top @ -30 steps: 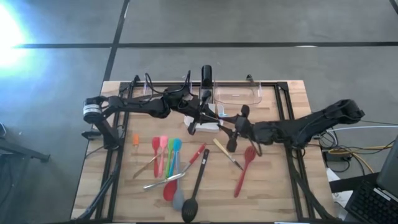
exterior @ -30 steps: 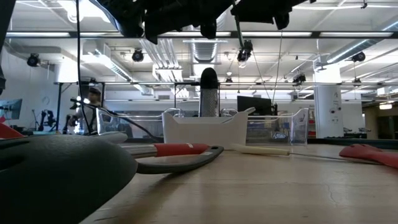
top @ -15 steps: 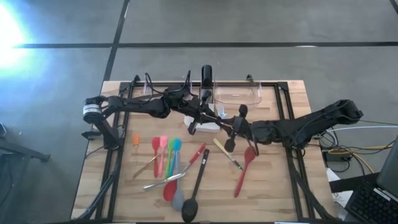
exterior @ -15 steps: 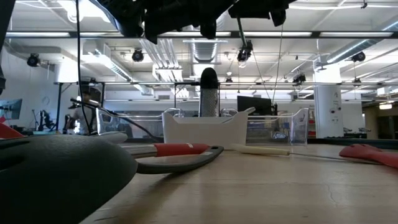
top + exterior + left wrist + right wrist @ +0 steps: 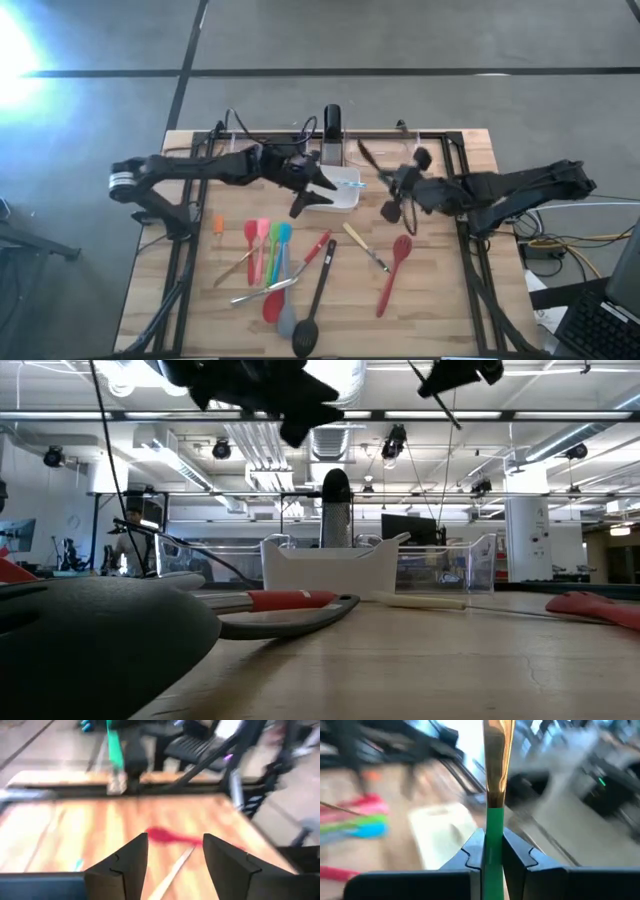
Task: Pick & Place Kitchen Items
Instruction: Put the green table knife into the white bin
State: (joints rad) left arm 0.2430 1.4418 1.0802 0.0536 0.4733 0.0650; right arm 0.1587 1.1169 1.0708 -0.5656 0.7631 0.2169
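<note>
From above, the right gripper point(image 5: 392, 186) hovers just beside the white dish point(image 5: 338, 190); the left gripper point(image 5: 300, 178) waits over it. Its wrist view shows open, empty jaws. The right wrist view shows jaws pinching a thin, stiff, probably light green-handled utensil point(image 5: 495, 817) by its handle, upright.

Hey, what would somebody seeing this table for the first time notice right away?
Probably the fan of bright utensils on the wooden table's near left. Next, the right gripper, raised near the clear bin, shut on a green-handled utensil. The left gripper hangs open beside the white dish.
</note>
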